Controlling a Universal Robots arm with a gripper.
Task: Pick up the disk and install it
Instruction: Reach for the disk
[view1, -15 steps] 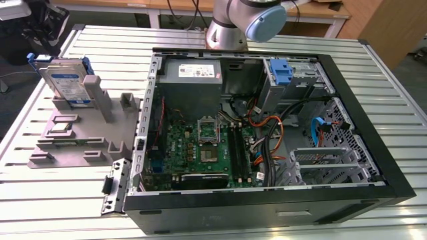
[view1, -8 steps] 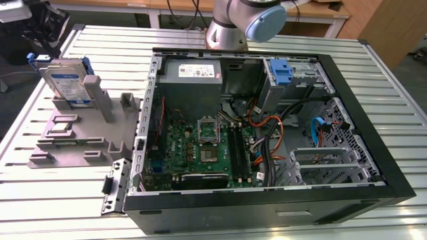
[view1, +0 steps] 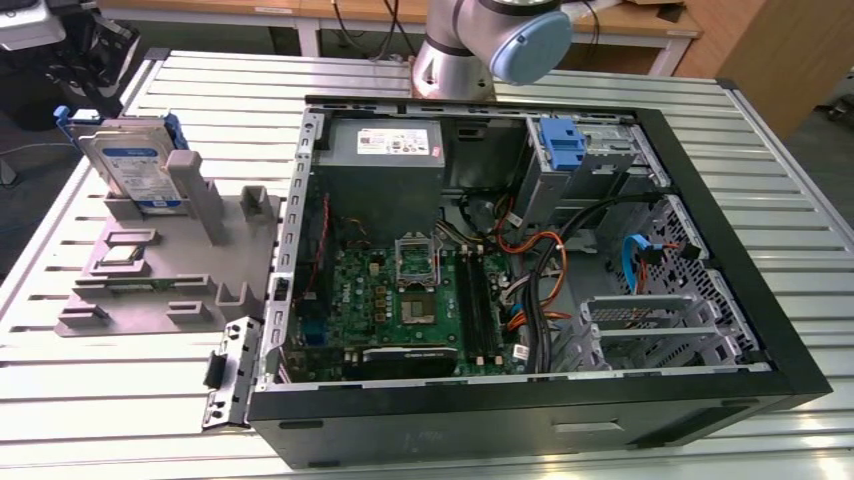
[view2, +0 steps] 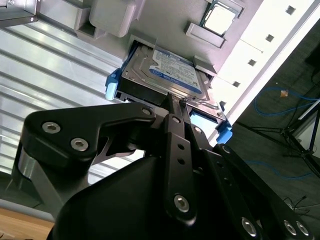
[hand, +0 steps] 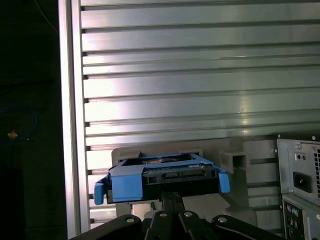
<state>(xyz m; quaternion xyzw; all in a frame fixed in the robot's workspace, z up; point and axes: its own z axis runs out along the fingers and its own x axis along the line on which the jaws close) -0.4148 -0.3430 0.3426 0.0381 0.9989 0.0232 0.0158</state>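
The disk (view1: 134, 165), a silver drive with a white-and-blue label in a blue carrier, stands on edge in a slot of the grey fixture (view1: 160, 265) at the exterior view's left, outside the computer case. In both wrist views my gripper (view2: 176, 100) (hand: 171, 198) hangs close to the disk (view2: 167, 70) (hand: 160, 177), its black fingers pressed together and pointing at the drive's upper edge. Nothing sits between the fingers, and they stand just short of the blue carrier.
The open computer case (view1: 754, 260) lies on the slatted metal table, with a grey power supply (view1: 387, 142), a motherboard (view1: 407, 300) and a blue bracket (view1: 567, 145) in its far drive bay. A small square chip (view1: 123, 250) rests on the fixture. The arm's base (view1: 481, 45) stands behind the case.
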